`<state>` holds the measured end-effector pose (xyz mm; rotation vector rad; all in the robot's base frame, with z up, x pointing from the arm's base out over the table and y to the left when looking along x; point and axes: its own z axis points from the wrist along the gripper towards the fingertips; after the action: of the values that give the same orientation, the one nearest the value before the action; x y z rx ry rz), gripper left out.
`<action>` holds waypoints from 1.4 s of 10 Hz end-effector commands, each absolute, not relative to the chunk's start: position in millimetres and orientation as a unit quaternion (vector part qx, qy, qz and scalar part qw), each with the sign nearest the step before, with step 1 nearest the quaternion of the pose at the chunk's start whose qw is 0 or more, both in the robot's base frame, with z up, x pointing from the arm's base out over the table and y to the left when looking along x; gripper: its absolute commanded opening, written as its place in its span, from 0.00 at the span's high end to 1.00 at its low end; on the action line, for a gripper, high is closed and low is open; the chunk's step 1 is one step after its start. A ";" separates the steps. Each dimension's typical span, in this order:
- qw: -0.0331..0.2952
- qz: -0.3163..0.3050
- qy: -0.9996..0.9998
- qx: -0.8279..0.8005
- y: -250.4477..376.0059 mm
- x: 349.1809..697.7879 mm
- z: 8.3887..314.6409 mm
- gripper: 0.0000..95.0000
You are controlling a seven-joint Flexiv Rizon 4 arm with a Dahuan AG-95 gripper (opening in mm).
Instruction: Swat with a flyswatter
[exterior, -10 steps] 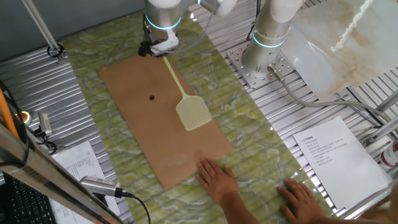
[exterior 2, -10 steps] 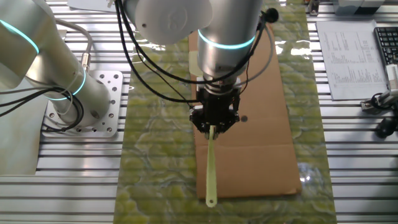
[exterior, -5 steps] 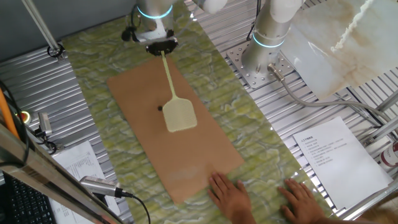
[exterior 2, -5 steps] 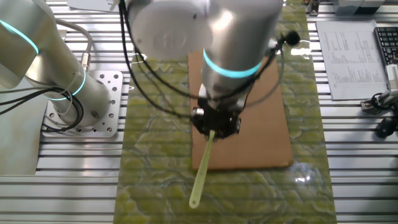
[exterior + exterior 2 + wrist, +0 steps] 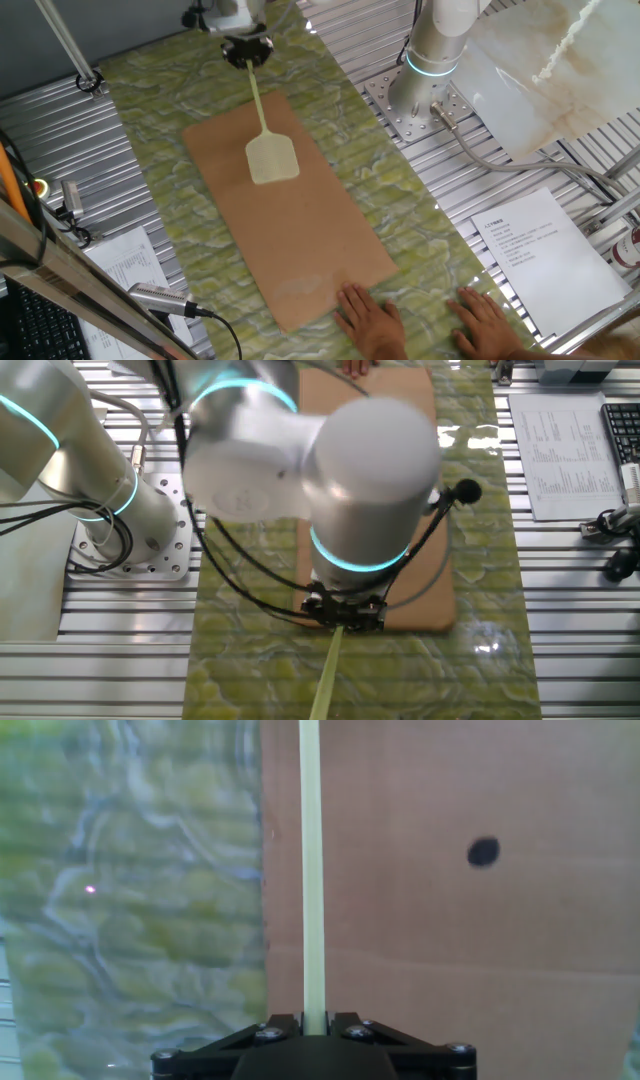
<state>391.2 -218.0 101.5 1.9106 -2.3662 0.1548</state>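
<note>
My gripper (image 5: 246,52) is shut on the handle of the pale yellow-green flyswatter (image 5: 271,160). The mesh head hangs over the brown cardboard sheet (image 5: 300,230). In the hand view the handle (image 5: 312,870) runs straight up from between my closed fingers (image 5: 283,1024), and the head is out of view past the top edge. A small black dot (image 5: 483,852) sits on the cardboard (image 5: 420,940) to the right of the handle. In the other fixed view my arm hides most of the gripper (image 5: 345,616), and the handle (image 5: 328,682) sticks out below it.
Two human hands (image 5: 370,318) rest on the near edge of the cardboard and on the green marbled mat (image 5: 170,110). A second robot arm's base (image 5: 425,60) stands at the back right. Papers (image 5: 535,250) lie at the right, and a microphone (image 5: 160,298) lies at the front left.
My gripper has swung toward the far left, carrying the flyswatter with it. The cardboard has shifted under the swatter, and the hand at its near edge has moved with it.
</note>
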 end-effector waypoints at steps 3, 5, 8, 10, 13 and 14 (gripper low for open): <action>0.052 0.055 -0.787 0.613 -219.5 388.9 103.6 1.00; 0.075 0.071 -0.792 0.602 -219.0 388.8 102.4 1.00; 0.089 0.086 -0.777 0.617 -244.4 386.9 107.4 1.00; 0.100 0.095 -0.765 0.629 -266.4 383.3 110.4 1.00; 0.100 0.094 -0.757 0.639 -279.5 375.5 98.2 1.00; 0.104 0.101 -0.755 0.640 -281.9 375.0 94.4 1.00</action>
<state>373.5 -281.9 93.3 1.8880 -2.2195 0.2943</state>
